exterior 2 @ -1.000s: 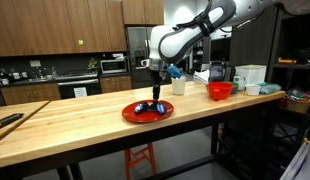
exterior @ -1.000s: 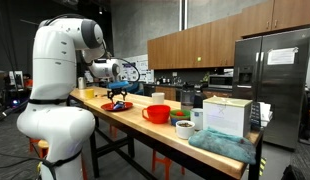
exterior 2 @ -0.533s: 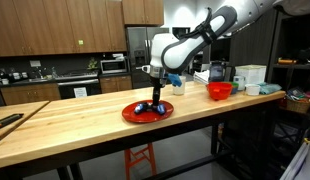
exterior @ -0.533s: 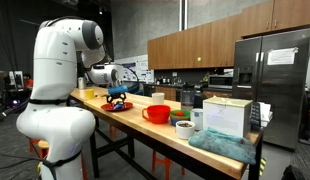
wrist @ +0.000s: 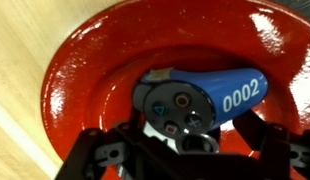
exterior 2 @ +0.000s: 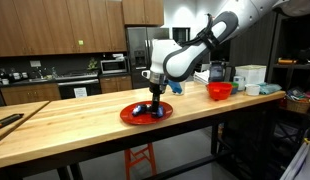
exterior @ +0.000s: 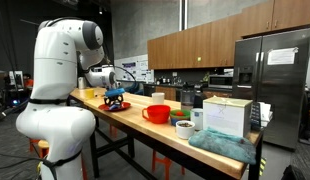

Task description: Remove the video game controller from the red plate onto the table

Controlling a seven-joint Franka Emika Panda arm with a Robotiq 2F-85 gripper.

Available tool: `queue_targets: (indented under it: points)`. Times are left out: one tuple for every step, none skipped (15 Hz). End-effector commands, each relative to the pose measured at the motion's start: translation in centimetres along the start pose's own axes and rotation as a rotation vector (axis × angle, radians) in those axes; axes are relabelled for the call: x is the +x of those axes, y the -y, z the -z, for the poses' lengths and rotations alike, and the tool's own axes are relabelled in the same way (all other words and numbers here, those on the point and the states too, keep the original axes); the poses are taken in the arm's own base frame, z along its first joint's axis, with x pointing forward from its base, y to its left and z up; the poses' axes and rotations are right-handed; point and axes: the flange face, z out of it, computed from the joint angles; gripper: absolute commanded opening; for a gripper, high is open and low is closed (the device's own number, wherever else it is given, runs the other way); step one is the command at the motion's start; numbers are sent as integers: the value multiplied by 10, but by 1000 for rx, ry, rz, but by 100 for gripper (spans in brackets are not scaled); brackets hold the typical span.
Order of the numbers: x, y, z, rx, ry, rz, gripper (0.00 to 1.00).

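The red plate (exterior 2: 128, 116) (exterior: 122, 106) lies near the middle of the table (exterior 2: 75, 125). On it rests the video game controller (wrist: 200, 98) (exterior 2: 144, 108), blue with a white "0002" label and a dark face with coloured buttons. My gripper (wrist: 192, 130) (exterior 2: 152, 99) has come straight down onto the plate. In the wrist view its black fingers (wrist: 257, 135) stand on either side of the controller, spread wide, and no firm contact shows. The plate's rim (wrist: 70, 75) fills most of that view.
Further along the table stand a deeper red bowl (exterior 2: 220, 91) (exterior: 157, 113), a green bowl (exterior: 183, 128), a white box (exterior: 227, 115) and a teal cloth (exterior: 220, 143). A dark tool (exterior 2: 5, 120) lies at one end. Kitchen cabinets and a fridge are behind.
The arm has dropped from just above the plate down to it, so the fingers now straddle the controller. The plate and the controller have not moved.
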Motion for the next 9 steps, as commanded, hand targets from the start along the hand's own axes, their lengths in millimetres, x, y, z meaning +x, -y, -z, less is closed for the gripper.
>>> queue_targets:
  points:
    - [-2, 1, 8, -10, -1, -11, 61]
    - [-2, 0, 9, -14, -2, -13, 54]
    - [-3, -2, 11, -19, -3, -17, 45]
    - [-4, -4, 12, -20, -3, -20, 42]
    - [-4, -6, 12, -24, -5, -25, 42]
    - [-5, -7, 14, -27, -5, -31, 42]
    - [-5, -9, 14, -30, -6, -36, 42]
    - [-5, -12, 15, -34, -5, -39, 42]
    - [-6, -15, 16, -37, -5, -44, 42]
